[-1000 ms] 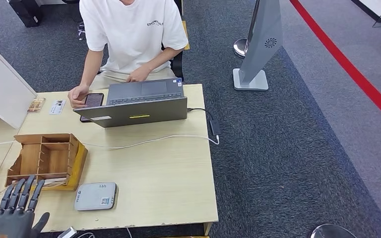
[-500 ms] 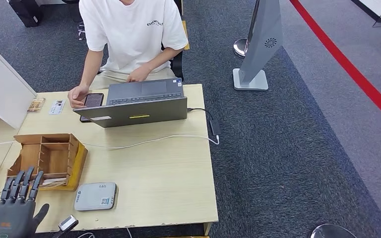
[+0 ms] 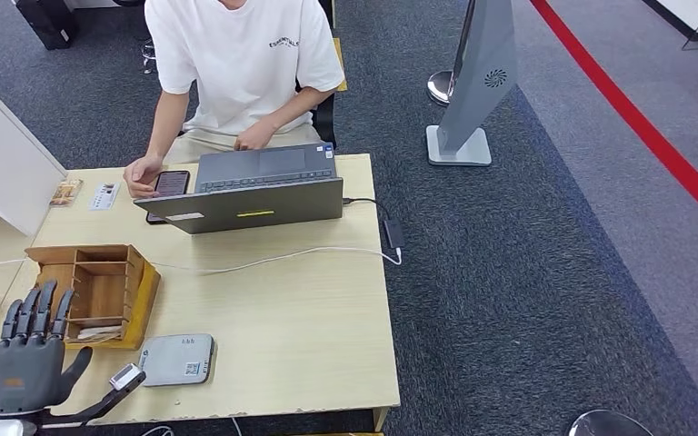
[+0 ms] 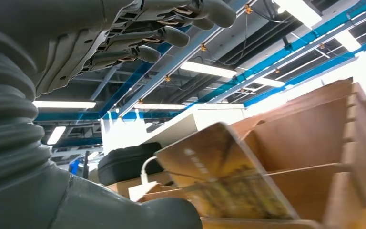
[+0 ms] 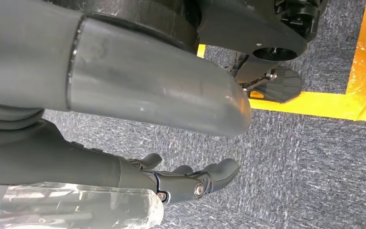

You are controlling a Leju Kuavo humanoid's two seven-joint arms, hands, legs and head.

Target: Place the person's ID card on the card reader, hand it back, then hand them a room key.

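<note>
writing: the person's (image 3: pixel 241 54) white t-shirt carries small dark chest lettering, too small to read for certain; the grey sign stand (image 3: pixel 482 82) on the carpet bears a round fan-like emblem; the card reader (image 3: pixel 175 360) has a small square code mark and a faint logo on its top, neither readable.
left hand: the left hand (image 3: pixel 27 354) is raised at the near left corner of the table (image 3: pixel 300 327), fingers straight and spread, thumb out to the side, holding nothing — just in front of the wooden card box (image 3: pixel 91 292). in the left wrist view the fingers (image 4: pixel 171 36) arch over open air, apart from the box.
right hand: the right hand (image 5: pixel 190 183) hangs down over grey carpet, fingers loosely curved and apart, nothing in it.
room key cards: a brownish printed card (image 4: pixel 219 176) leans tilted in a slot of the wooden card box; its print is blurred.
id card: a small card (image 3: pixel 104 195) lies flat at the far left of the table, near the person's hand (image 3: pixel 143 174) — whether it is the id card i cannot tell.
card reader: flat grey pad near the table's front edge, just beside the box, nothing on it.
rest: an open grey laptop (image 3: pixel 254 191) faces the person; a dark phone (image 3: pixel 171 184) lies beside it under the person's hand; a white cable (image 3: pixel 273 259) crosses the table.
</note>
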